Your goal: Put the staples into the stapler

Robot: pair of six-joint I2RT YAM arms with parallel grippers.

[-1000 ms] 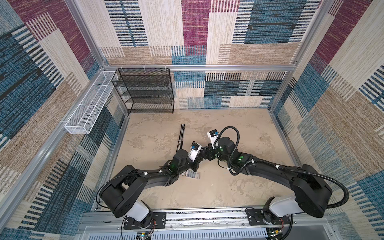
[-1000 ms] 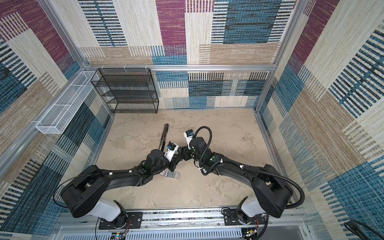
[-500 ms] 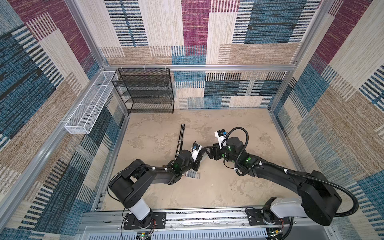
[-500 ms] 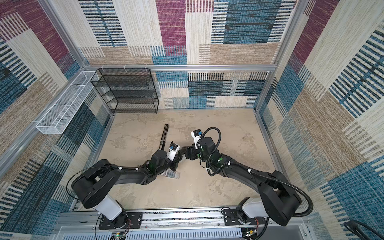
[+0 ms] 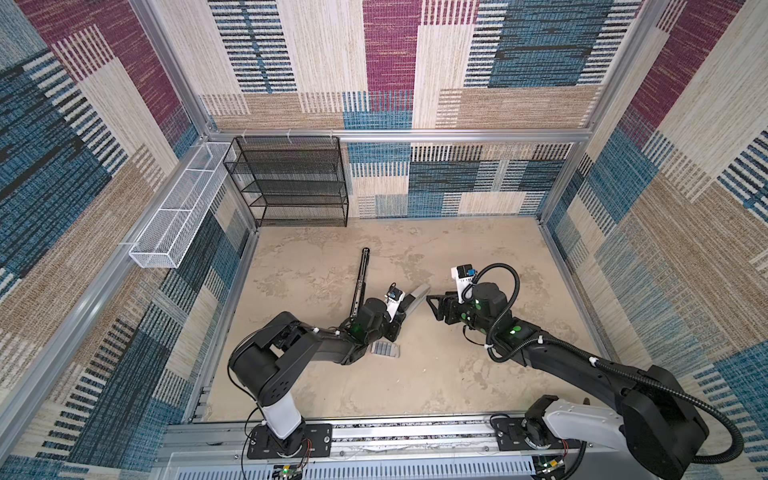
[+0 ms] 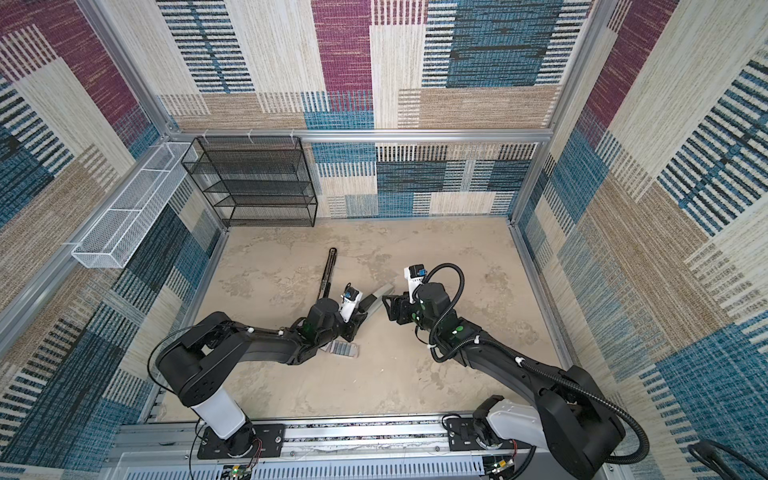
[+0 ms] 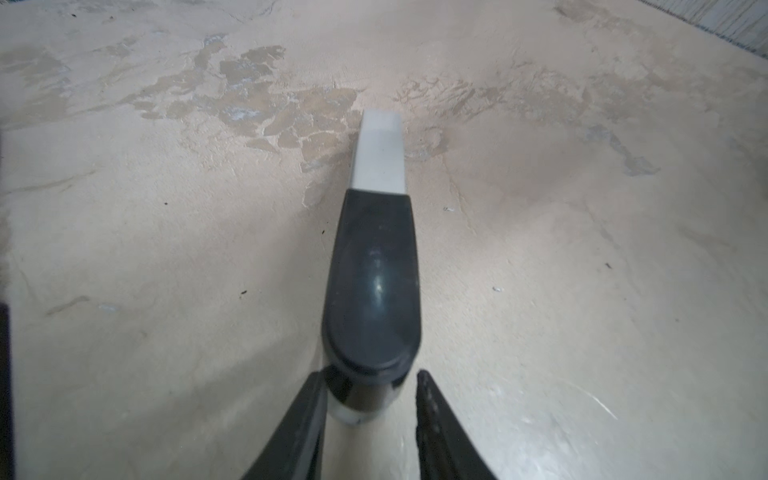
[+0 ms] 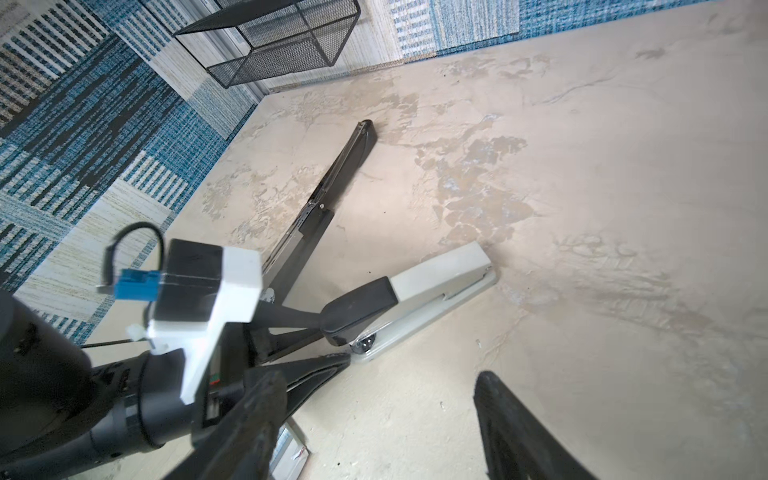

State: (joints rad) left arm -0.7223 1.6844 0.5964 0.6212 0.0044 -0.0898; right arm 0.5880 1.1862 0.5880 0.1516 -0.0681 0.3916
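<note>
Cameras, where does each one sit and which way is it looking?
Top views: high over the arms' bases, looking down at the table; both arms show whole.
Left wrist: behind the left gripper, looking along the stapler; its two fingers show.
Right wrist: behind the right gripper, facing the stapler and the left arm; its fingers show.
Shared: every view shows the stapler.
</note>
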